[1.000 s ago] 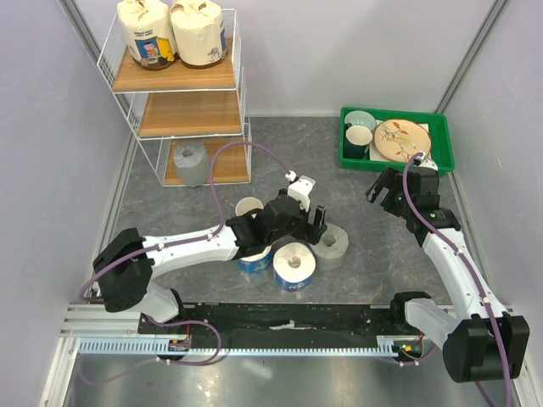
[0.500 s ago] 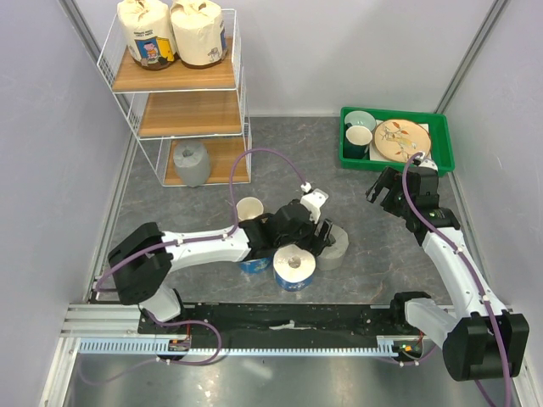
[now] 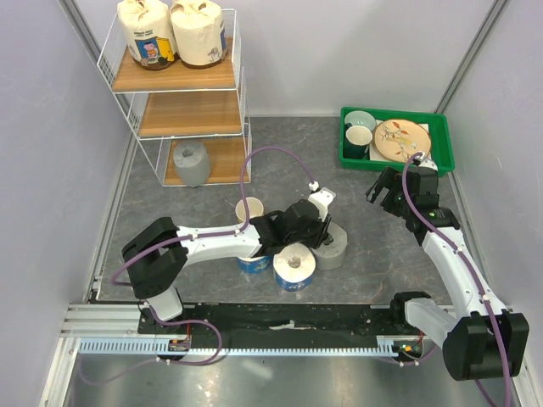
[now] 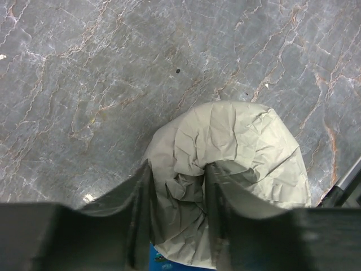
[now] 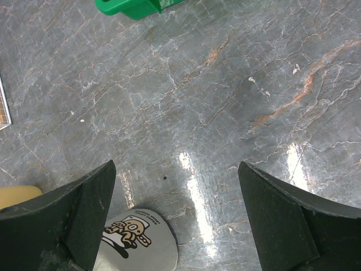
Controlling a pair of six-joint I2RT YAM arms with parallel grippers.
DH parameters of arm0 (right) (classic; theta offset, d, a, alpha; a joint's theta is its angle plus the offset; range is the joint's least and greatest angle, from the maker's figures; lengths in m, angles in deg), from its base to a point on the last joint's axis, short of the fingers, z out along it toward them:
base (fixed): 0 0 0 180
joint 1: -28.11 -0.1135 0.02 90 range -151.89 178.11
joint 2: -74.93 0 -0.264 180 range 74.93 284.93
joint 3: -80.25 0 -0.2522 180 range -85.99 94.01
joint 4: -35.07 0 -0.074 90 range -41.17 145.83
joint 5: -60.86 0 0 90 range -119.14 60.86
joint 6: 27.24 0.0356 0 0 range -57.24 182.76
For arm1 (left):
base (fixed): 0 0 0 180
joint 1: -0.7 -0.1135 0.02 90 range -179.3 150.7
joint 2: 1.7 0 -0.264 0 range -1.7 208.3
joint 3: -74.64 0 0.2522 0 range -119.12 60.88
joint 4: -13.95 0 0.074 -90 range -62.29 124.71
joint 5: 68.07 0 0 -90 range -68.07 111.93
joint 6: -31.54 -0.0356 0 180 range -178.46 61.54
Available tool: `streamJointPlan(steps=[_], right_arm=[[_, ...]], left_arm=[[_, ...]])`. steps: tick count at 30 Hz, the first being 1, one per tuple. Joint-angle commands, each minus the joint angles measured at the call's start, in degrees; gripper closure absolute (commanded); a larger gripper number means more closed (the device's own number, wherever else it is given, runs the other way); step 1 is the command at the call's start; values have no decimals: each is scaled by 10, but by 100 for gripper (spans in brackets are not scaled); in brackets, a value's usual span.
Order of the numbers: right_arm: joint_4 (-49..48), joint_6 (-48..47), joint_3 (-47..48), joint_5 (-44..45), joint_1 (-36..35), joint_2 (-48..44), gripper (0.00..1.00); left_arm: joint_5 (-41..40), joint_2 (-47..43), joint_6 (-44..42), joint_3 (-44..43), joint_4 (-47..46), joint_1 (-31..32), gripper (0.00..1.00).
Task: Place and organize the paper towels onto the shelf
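Found the left gripper [image 4: 177, 172] clamped on the grey roll [image 4: 248, 141], end face up on the table [image 3: 280, 161] near the middle. Noted one of the fingers [image 4: 138, 217] outside the roll's wall and the other sunk into the dimple at its centre, with crumpled wrapper pinched between them. Saw no gap under the roll from above.

Recorded a white-and-blue roll [image 3: 294, 267] just beside the grey roll on the near side. Recorded another white-and-blue roll [image 3: 251, 263] partly under the left arm, with a yellow mug [image 3: 249, 209] just behind that arm.

Checked the shelf [image 3: 182, 114] at the far left corner. Found one cream roll [image 3: 146, 34] and a second cream roll [image 3: 200, 32] upright side by side on the top tier. Found a second grey roll [image 3: 191, 163] upright at the left of the bottom tier.

Found the right gripper [image 5: 176, 169] spread wide with only table surface between its fingers, hanging above the table just in front of the green tray [image 3: 356, 163]. Noted a patterned plate [image 3: 401, 138] and cups in that tray.
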Motion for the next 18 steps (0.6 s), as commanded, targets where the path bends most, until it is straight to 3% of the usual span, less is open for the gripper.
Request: streamJointPlan(steps=[1,4,12,18], right_arm=[[-7,-4,5,7,2,0,2],[-7,-3,3,6,2,1,2],[-12,-1,3,-2,3,7,2],[-12,-3,4,-6,3,7,2]], left_arm=[[-11,-23,-12,-23,9,2,74],[-15,-67,-1,-23,12,2,79],[-99,-245,4,-36,15,-8,79],[-261,-401,28,13,82,-38,79]])
